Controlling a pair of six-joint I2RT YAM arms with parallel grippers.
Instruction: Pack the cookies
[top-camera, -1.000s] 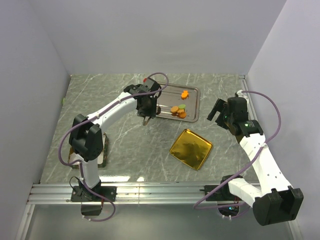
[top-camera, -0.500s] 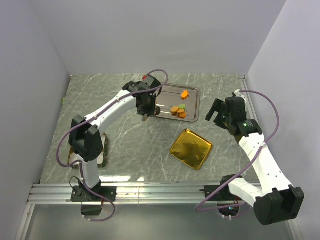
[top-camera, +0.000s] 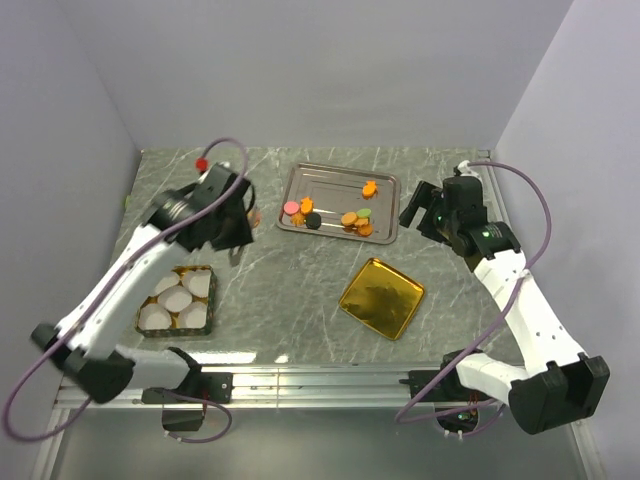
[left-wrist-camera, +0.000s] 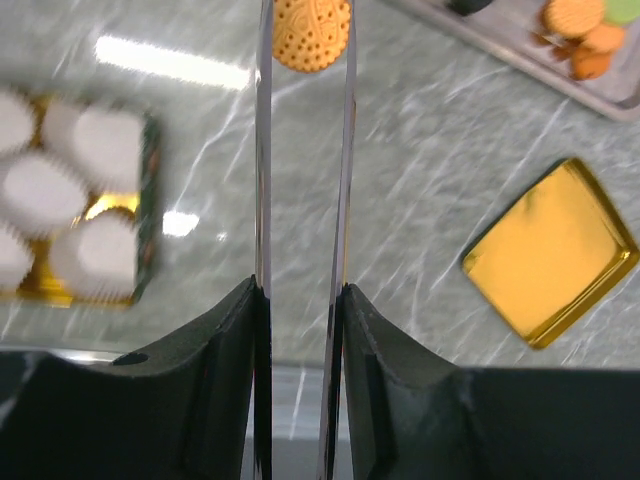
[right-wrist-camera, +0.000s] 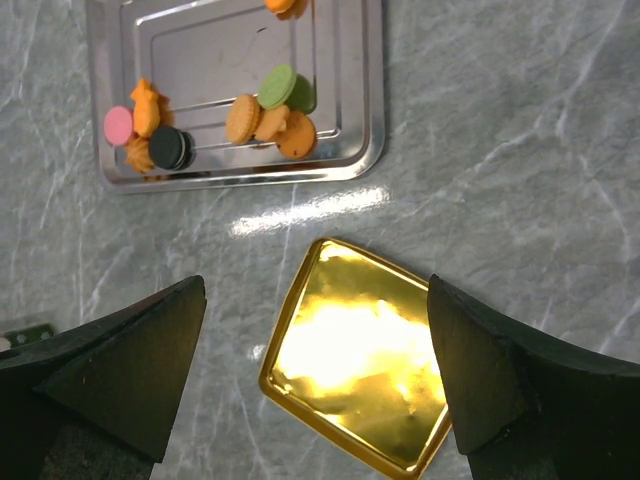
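Observation:
My left gripper (top-camera: 243, 216) hangs left of the steel tray (top-camera: 330, 186), just beyond the box of white paper cups (top-camera: 178, 300). It is shut on an orange cookie (left-wrist-camera: 312, 32), pinched between its thin fingertips (left-wrist-camera: 262, 60). The other cookies lie on the tray: a pink one (right-wrist-camera: 118, 124), a green one (right-wrist-camera: 277, 86), a dark one (right-wrist-camera: 168, 147) and several orange ones (right-wrist-camera: 270, 122). My right gripper (right-wrist-camera: 316, 290) is open and empty, high above the gold lid (right-wrist-camera: 355, 365).
The gold lid (top-camera: 381, 297) lies tilted on the marble table between the arms. The box with paper cups (left-wrist-camera: 70, 210) sits near the left arm's base. White walls close in the table on three sides.
My left arm has swung left from the tray's edge to above the table by the box, carrying the orange cookie. The right gripper has drifted slightly toward the back.

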